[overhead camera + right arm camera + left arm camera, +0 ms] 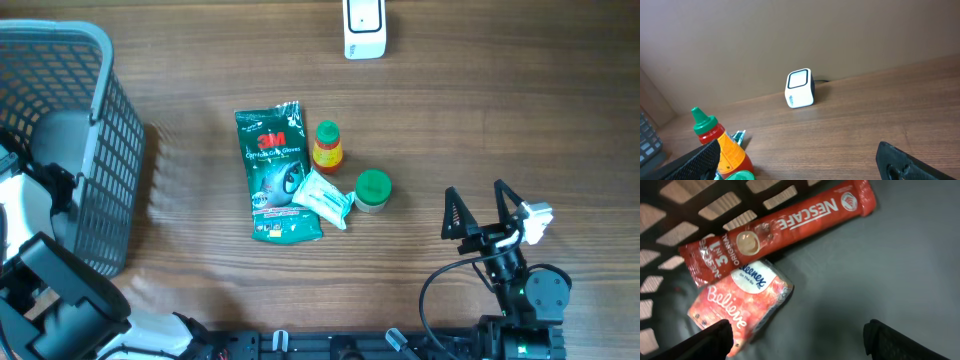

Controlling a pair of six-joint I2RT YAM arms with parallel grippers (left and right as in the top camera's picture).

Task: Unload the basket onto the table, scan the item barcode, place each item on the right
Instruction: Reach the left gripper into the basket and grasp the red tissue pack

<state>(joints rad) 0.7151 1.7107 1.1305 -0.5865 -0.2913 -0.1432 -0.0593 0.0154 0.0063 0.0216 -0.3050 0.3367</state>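
Observation:
The white barcode scanner [365, 28] stands at the table's far edge, and it shows again as the scanner [800, 88] in the right wrist view. My left gripper [799, 330] is down inside the grey basket [90, 60], open, nothing between its fingers. Below it on the basket floor lie a red Nescafe packet [775, 230] and an orange Kleenex tissue pack [740, 305]; the left finger overlaps the pack's corner. My right gripper [475, 192] hovers open and empty over the table at the right, facing the scanner.
In the table's middle lie a green 3M gloves pack [275, 170], a red sauce bottle with a green cap [327, 147], a white wipes packet [322, 198] and a green-lidded jar [372, 190]. The basket walls surround the left gripper.

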